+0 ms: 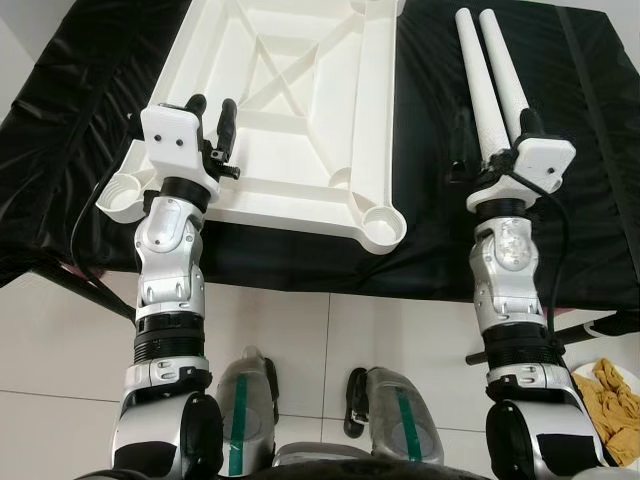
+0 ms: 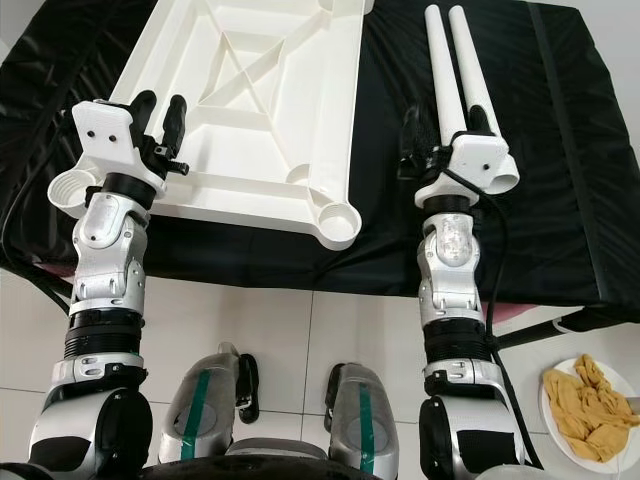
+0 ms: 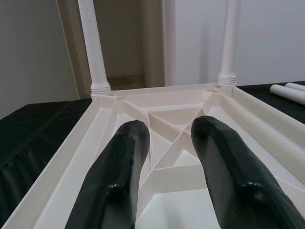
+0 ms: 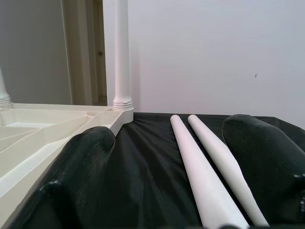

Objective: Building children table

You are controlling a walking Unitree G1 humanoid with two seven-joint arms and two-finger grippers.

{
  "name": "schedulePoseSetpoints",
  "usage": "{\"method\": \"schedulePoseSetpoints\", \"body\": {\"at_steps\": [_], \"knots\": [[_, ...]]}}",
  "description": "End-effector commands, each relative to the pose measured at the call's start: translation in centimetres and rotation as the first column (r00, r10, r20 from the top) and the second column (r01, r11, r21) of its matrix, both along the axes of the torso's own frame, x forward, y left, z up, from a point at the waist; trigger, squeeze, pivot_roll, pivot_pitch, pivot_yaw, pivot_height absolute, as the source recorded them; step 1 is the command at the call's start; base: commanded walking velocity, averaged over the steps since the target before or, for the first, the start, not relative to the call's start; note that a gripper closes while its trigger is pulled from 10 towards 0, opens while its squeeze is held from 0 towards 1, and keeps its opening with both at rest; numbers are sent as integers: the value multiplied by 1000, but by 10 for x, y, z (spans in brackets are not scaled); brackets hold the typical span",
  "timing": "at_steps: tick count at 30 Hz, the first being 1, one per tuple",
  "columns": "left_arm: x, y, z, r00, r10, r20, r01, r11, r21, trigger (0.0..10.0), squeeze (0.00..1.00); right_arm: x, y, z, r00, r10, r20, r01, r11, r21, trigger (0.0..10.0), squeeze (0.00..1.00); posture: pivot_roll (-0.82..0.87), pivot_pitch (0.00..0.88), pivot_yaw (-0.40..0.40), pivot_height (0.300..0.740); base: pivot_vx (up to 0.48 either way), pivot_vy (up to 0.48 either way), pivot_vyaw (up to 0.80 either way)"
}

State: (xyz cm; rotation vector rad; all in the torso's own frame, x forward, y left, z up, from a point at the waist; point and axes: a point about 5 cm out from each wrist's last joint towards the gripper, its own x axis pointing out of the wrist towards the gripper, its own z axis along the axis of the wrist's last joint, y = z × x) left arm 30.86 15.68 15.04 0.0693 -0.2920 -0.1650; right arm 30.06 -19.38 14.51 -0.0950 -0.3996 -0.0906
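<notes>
A white plastic tabletop (image 1: 375,120) lies upside down on a black-covered table. Two white legs (image 3: 93,47) stand screwed into its far corners. Its near corner sockets (image 1: 383,222) are bare. Two loose white legs (image 1: 490,70) lie side by side on the cloth to the right of the top. My left gripper (image 1: 213,104) hovers open over the top's near left part, nothing between its fingers (image 3: 119,162). My right gripper (image 1: 494,135) is open above the near ends of the loose legs (image 4: 205,157), straddling them without closing on either.
The black cloth (image 1: 580,150) hangs over the table's front edge just ahead of my feet. A white basin with a yellow-brown cloth in it sits on the tiled floor at the right. A dark bar (image 1: 575,330) juts out under the table's right side.
</notes>
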Motion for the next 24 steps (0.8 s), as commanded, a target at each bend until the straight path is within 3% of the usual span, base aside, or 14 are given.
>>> {"method": "schedulePoseSetpoints", "body": {"at_steps": [1,14,17,20,24], "knots": [[1,8,5,990,137,18,-136,990,-28,10000,0,0,0,4,1000,-3,20,3,1000,2,10000,0,47,0,11,740,0,0,0],[2,3,10,994,105,29,-105,994,-10,10000,0,2,-5,9,998,-56,20,56,998,37,10000,0,45,0,14,740,0,0,0],[3,-7,15,999,38,30,-39,999,28,10000,0,7,-24,14,986,-166,-5,166,984,61,10000,0,44,0,13,740,0,0,0],[3,-11,17,999,17,29,-19,999,45,10000,0,8,-30,14,979,-205,-17,205,975,80,10000,0,44,0,12,740,0,0,0],[3,-20,21,999,-32,19,31,998,62,10000,0,9,-55,12,924,-369,-103,382,905,188,10000,0,41,0,16,740,0,0,0]]}}
